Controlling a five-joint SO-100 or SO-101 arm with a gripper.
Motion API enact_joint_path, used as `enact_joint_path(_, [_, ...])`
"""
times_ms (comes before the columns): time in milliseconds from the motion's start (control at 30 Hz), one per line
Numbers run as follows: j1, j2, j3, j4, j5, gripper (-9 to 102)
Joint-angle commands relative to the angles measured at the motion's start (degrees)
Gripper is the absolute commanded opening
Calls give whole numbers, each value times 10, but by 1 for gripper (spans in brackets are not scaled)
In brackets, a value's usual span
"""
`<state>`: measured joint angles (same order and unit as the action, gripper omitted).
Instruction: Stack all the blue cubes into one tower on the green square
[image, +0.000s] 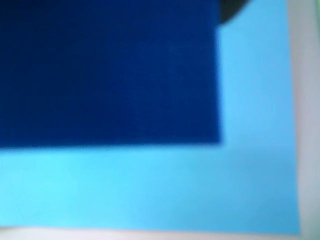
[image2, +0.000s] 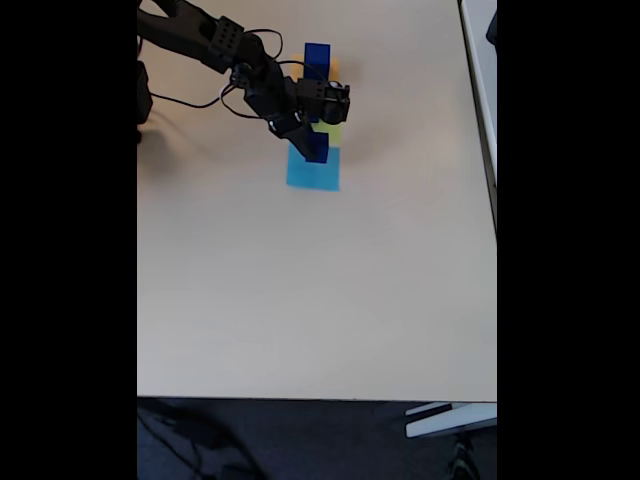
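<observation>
Up close, your wrist view gives you a blurred navy cube (image: 107, 70) filling the upper left, its top and left sides cut off by the frame, sitting on the light-blue square (image: 150, 190), whose right and bottom edges show against a pale strip of table (image: 307, 125). You cannot read the cube's size from there, and a dark blob at the top edge is too soft to name. In your fixed view that same cube (image2: 316, 146) shows as a small dark block at the top edge of the light-blue paper (image2: 313, 172), partly hidden by the gripper (image2: 303, 138), which sits right over it. You cannot tell how the jaws stand or whether they hold the cube; the black fingers merge with the dark cube at this size. Just above, only a sliver of the green square (image2: 331, 131) peeks out from under the arm (image2: 220, 45). Farther up, a second blue cube (image2: 318, 58) stands clear, with a thin orange-yellow edge (image2: 335, 66) showing to its right; the paper beneath it is mostly covered. You see the arm entering from the upper left, its base cut off, wires looping beside it over the beige table (image2: 320, 290).
</observation>
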<state>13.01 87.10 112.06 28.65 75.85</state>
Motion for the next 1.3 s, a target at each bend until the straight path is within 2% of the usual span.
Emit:
enact_joint_path(0, [6,48,-2,-17,14,6])
enact_joint_path(367, [-5,40,9,-37,57,7])
enact_joint_path(1267, [-11,15,66,-125,79,7])
